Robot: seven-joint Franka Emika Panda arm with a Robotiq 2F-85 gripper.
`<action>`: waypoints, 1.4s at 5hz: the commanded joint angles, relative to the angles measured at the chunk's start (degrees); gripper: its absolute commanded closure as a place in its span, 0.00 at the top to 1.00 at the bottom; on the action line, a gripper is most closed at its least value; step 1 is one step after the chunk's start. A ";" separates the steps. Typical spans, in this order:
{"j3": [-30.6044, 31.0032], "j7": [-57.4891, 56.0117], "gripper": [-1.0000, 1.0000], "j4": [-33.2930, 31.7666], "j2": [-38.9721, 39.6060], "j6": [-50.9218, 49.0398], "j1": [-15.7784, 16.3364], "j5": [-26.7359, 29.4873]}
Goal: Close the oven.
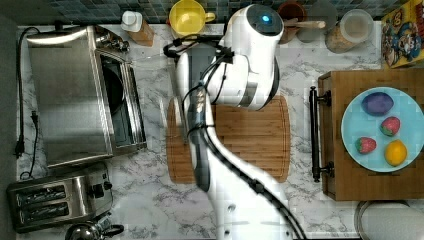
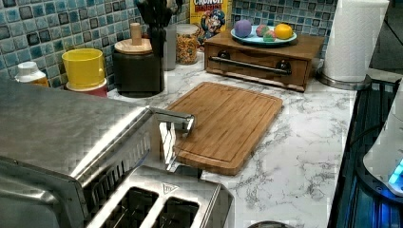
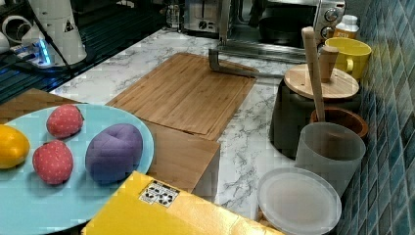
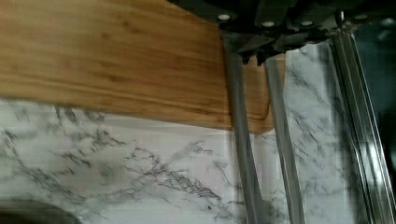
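Oven (image 1: 75, 95) sits on the marble desk (image 1: 150, 200) with its glass door (image 4: 308, 140) dropped open and the bar handle (image 4: 243, 154) at the door's free edge, over the rim of the wooden cutting board (image 1: 250, 135). In the wrist view the end effector (image 4: 254, 58) hangs still high above that bar, the door glass beyond it and the board on the other side; whether its fingers are parted or closed I cannot tell, since only their dark tips show. The oven body looks heavy and stiff, unlikely to slide under a push. The door should be light and swing on a stiff hinge, but its glass panel is fragile and the polished steel bar looks slippery. Probably the safest place to take hold, or to push up from below, is the bar's middle, never the glass.
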 commanded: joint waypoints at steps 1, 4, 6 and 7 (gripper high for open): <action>2.64 -14.94 0.00 0.17 -3.66 3.05 -4.05 10.17; 4.16 -15.42 0.00 -1.15 4.52 7.20 -6.10 13.25; 3.51 -14.96 0.00 0.79 8.50 8.26 -5.71 13.48; 3.64 -14.24 0.00 2.59 10.92 7.94 -4.82 12.83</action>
